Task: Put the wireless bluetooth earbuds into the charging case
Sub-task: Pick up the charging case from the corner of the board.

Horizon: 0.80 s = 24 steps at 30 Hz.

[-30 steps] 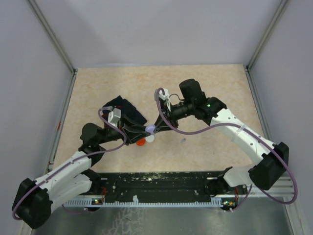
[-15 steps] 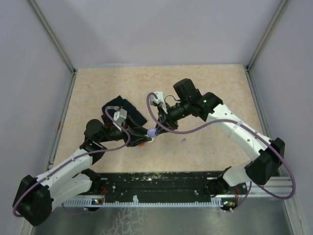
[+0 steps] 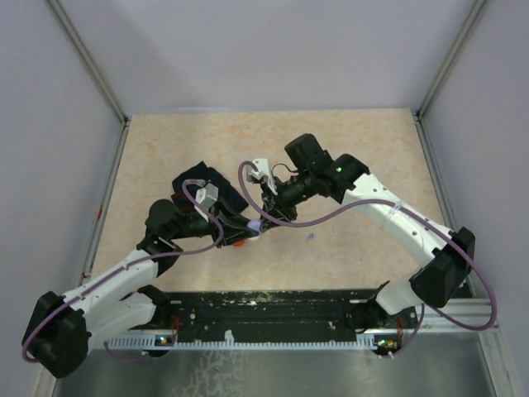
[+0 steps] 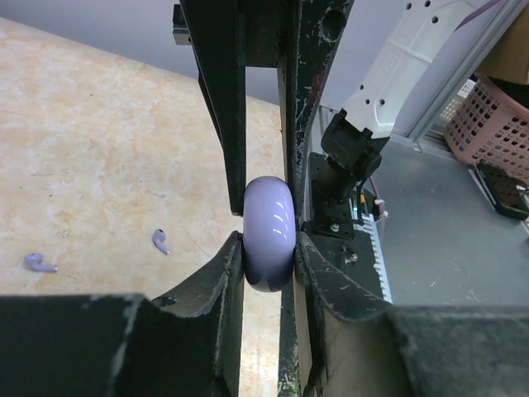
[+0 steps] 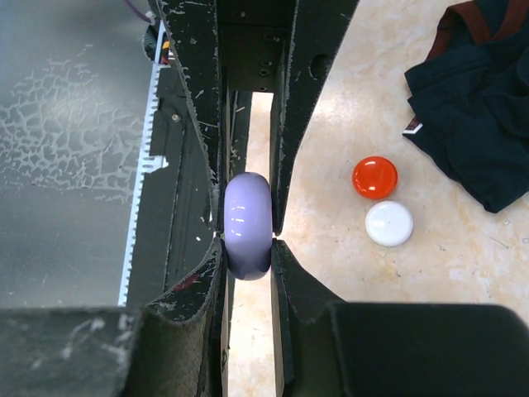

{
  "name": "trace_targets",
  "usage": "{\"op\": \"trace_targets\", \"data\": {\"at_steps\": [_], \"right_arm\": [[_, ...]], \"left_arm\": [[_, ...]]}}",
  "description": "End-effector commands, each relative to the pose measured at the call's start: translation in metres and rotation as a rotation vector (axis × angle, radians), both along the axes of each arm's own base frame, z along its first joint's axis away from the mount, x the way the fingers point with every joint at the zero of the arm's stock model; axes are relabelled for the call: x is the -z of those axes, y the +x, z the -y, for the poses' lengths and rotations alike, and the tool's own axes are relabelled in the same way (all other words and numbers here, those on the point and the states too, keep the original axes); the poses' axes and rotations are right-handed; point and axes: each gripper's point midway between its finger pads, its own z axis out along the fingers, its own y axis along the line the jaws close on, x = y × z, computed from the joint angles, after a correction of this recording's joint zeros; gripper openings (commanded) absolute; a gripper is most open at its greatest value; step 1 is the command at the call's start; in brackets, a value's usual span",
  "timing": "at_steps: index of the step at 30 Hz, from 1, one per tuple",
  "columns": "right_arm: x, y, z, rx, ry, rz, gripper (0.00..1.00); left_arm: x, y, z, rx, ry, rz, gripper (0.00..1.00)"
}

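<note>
A lavender charging case (image 4: 269, 231), round and closed, hangs above the table, pinched from opposite sides by both grippers. My left gripper (image 4: 270, 252) is shut on its lower part, and the right gripper's fingers (image 4: 227, 124) come down onto it from above. In the right wrist view my right gripper (image 5: 248, 246) is shut on the same case (image 5: 247, 219). From above, the two grippers meet at the case (image 3: 260, 223) near the table's middle. Two lavender earbuds (image 4: 39, 263) (image 4: 160, 241) lie loose on the table; one of them shows as a speck (image 3: 310, 238) from above.
A red round disc (image 5: 374, 177) and a white one (image 5: 388, 223) lie side by side on the table below the grippers. A dark cloth (image 3: 207, 186) is bunched up behind the left arm. Beyond the near table edge runs a white toothed rail (image 3: 273, 308).
The right arm's wrist has swung left. The left arm has edged down a little. The lavender case has stayed between the two grippers.
</note>
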Motion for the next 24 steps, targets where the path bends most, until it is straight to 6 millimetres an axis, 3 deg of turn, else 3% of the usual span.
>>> {"op": "trace_targets", "data": {"at_steps": [1,3,10,17,21,24], "right_arm": [[-0.019,0.004,-0.006,-0.014,0.038,0.064,0.00],[-0.019,0.006,-0.006,-0.006,0.036,0.070,0.00],[-0.025,0.007,-0.005,0.012,0.056,0.089,0.00],[-0.028,0.008,-0.003,0.027,0.075,0.087,0.00],[-0.032,0.009,0.000,0.037,0.102,0.084,0.00],[-0.035,0.008,0.000,0.034,0.115,0.087,0.00]], "left_arm": [[-0.012,-0.004,0.002,0.026,-0.014,0.054,0.25],[-0.011,-0.004,0.002,0.023,-0.011,0.058,0.19],[-0.007,-0.003,-0.001,-0.007,-0.011,0.078,0.18],[-0.003,0.000,-0.005,-0.044,-0.010,0.123,0.07],[0.001,0.003,-0.007,-0.068,-0.007,0.139,0.08],[0.002,0.004,-0.007,-0.072,-0.008,0.135,0.19]]}}
